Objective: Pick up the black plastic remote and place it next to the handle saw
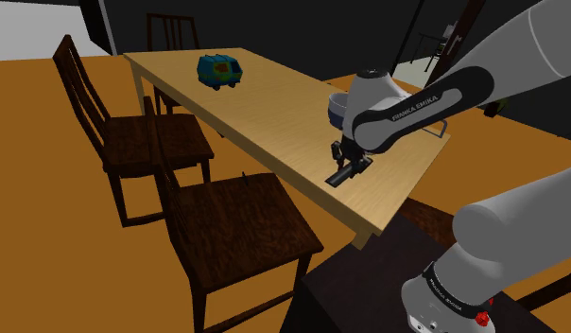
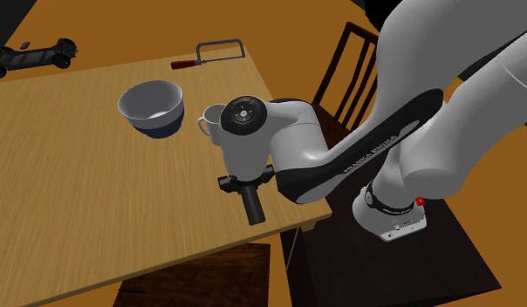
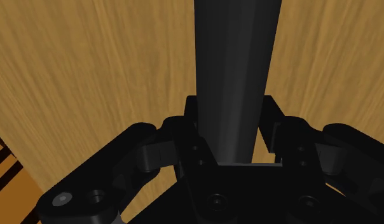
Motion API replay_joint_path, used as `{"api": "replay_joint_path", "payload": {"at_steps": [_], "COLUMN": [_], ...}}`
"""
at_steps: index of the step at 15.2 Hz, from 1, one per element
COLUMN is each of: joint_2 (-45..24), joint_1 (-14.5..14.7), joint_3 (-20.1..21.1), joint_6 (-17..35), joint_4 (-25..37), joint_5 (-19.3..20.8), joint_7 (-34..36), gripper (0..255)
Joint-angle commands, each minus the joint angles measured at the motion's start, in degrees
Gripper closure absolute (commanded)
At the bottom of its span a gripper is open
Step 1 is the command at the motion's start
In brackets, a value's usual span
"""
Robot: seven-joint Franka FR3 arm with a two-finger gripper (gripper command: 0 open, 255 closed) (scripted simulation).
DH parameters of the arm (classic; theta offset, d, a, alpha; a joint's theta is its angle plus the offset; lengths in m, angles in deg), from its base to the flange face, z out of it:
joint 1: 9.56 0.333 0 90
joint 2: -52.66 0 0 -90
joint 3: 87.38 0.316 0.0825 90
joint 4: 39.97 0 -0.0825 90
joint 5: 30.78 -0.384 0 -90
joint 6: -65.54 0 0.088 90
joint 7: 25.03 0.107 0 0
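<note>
Your gripper point(image 3: 233, 137) is clamped on the remote point(image 3: 232, 63), well away from the saw point(image 2: 184, 64), so I reckon next you lift and carry it over

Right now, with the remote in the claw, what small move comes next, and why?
Probably a short lift before heading for the saw. The claw is shut on the black remote close to the tabletop near its edge, and the mug stands between it and the saw.
</note>
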Motion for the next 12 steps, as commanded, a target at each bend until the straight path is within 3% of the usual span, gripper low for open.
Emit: {"api": "replay_joint_path", "payload": {"at_steps": [1, 12], "joint_2": [0.9, 7.8], "joint_1": [0.4, 2.7], "joint_3": [-0.4, -2.9], "joint_6": [-1.6, -11.5], "joint_4": [0.2, 3.9], "joint_5": [-0.8, -4.7], "joint_7": [-0.8, -5.4], "gripper": [255, 255]}}
